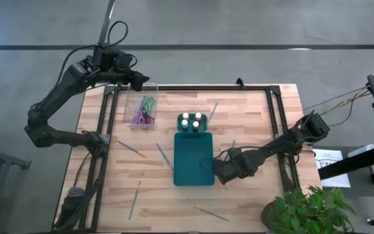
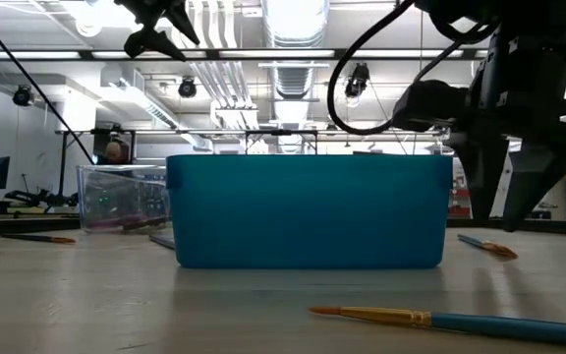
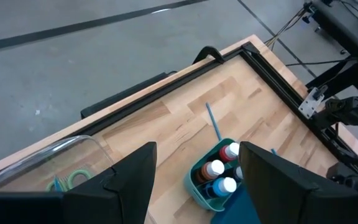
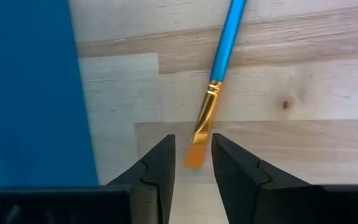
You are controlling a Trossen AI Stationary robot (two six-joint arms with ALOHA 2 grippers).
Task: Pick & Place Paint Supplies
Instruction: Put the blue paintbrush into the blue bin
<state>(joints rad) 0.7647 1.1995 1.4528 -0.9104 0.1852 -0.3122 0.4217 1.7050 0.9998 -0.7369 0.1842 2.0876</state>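
Note:
My right gripper (image 1: 221,170) (image 4: 194,163) points down just right of the teal tray (image 1: 193,159), open by a narrow gap. Its fingers stand on either side of the orange bristle tip (image 4: 195,154) of a blue-handled brush (image 4: 221,59) lying flat on the table; I see a small gap on each side. My left gripper (image 1: 139,80) (image 3: 197,152) hangs partly open and empty above the far corner of the clear box (image 1: 141,104), which holds scissors (image 1: 147,110). White-capped paint bottles (image 1: 191,121) (image 3: 219,174) stand in a small teal holder beyond the tray.
Several more brushes lie loose on the wood: one (image 1: 130,148) left of the tray, one (image 1: 135,198) near the front left, one (image 1: 211,213) (image 2: 440,320) at the near edge, one (image 1: 211,112) by the bottles. A potted plant (image 1: 304,211) stands at the near right corner.

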